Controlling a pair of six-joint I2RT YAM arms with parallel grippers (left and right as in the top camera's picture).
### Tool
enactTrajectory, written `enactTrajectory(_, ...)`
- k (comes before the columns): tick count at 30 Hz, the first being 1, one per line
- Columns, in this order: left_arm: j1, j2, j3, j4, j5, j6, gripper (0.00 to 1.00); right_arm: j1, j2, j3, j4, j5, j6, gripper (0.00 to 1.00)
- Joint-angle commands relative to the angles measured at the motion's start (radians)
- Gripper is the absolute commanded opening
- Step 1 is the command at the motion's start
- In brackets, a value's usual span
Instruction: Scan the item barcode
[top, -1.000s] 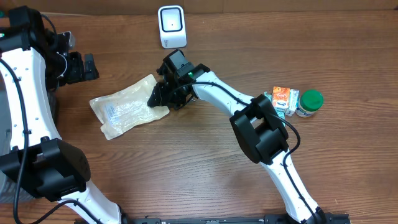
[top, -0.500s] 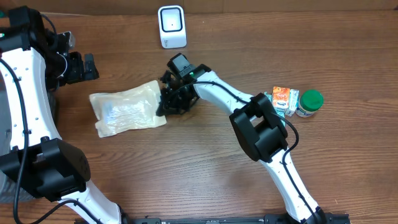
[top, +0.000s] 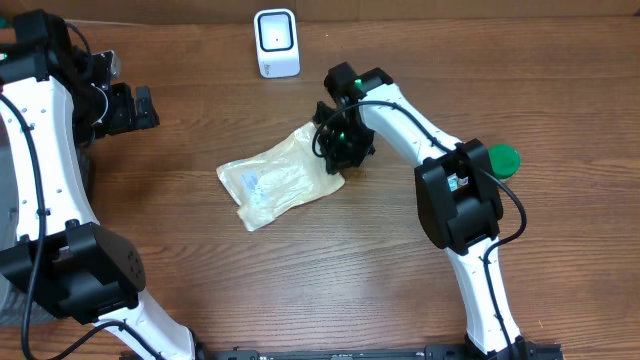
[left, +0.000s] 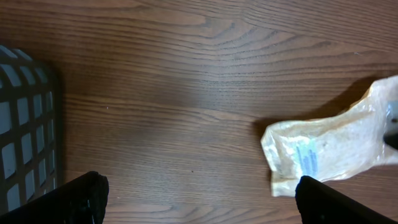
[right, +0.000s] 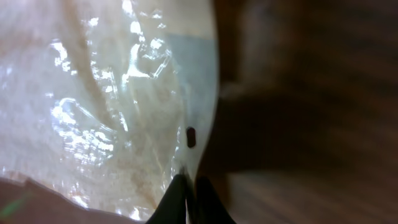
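The right end effector (top: 337, 152) is closed tight on the upper right edge of the bag (top: 281, 178), its two fingertips (right: 186, 198) pinched together on the thin plastic rim in the right wrist view. The bag is a clear pouch of pale contents with a printed label facing up, and it sits near the middle of the wooden table (top: 300, 280), its far end angled towards the white scanner (top: 277, 42), which stands well apart at the back edge. The left end effector (top: 138, 107) hangs at the far left, jaws spread wide and holding nothing. A green-lidded jar (top: 501, 160) stands to the right
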Motion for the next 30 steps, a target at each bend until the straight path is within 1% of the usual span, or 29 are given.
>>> enactTrajectory(1, -0.007, -0.011, 0.018, 0.001, 0.011, -0.006, 1.0, -0.039, -0.037, 0.012, 0.083, 0.067, 0.064, 0.16)
enactTrajectory(2, -0.007, -0.011, 0.018, 0.001, 0.011, -0.006, 1.0, -0.048, -0.037, 0.017, 0.1, 0.066, 0.093, 0.21)
enactTrajectory(4, -0.007, -0.011, 0.018, 0.001, 0.011, -0.006, 1.0, -0.069, -0.037, 0.032, 0.127, 0.051, 0.153, 0.27)
enactTrajectory(6, -0.007, -0.011, 0.018, 0.001, 0.011, -0.006, 1.0, -0.087, -0.037, 0.061, 0.127, 0.033, 0.182, 0.33)
enactTrajectory(12, -0.007, -0.011, 0.018, 0.001, 0.011, -0.006, 1.0, -0.114, -0.038, 0.191, 0.085, -0.121, 0.182, 0.45)
enactTrajectory(14, -0.007, -0.011, 0.018, 0.001, 0.011, -0.006, 1.0, -0.121, -0.039, 0.259, 0.021, -0.194, 0.183, 0.46)
enactTrajectory(16, -0.007, -0.011, 0.018, 0.001, 0.011, -0.006, 1.0, -0.133, -0.039, 0.358, -0.095, -0.256, 0.182, 0.46)
enactTrajectory(17, -0.007, -0.011, 0.018, 0.001, 0.011, -0.006, 1.0, -0.136, -0.039, 0.388, -0.132, -0.265, 0.182, 0.46)
enactTrajectory(20, -0.007, -0.011, 0.018, 0.008, 0.018, -0.006, 1.0, -0.164, -0.054, 0.578, -0.363, -0.267, 0.17, 0.46)
enactTrajectory(22, -0.007, -0.011, 0.018, 0.06, 0.034, -0.006, 1.0, -0.182, -0.072, 0.682, -0.464, -0.259, 0.157, 0.46)
enactTrajectory(24, -0.007, -0.011, 0.018, 0.109, 0.035, -0.006, 1.0, -0.201, -0.115, 0.745, -0.481, -0.261, 0.156, 0.46)
enactTrajectory(28, -0.007, -0.011, 0.018, 0.115, 0.108, -0.076, 1.0, -0.235, -0.241, 0.753, -0.481, -0.259, 0.164, 0.49)
enactTrajectory(30, -0.007, -0.011, 0.018, 0.11, 0.126, -0.101, 1.0, -0.259, -0.331, 0.753, -0.481, -0.258, 0.175, 0.54)
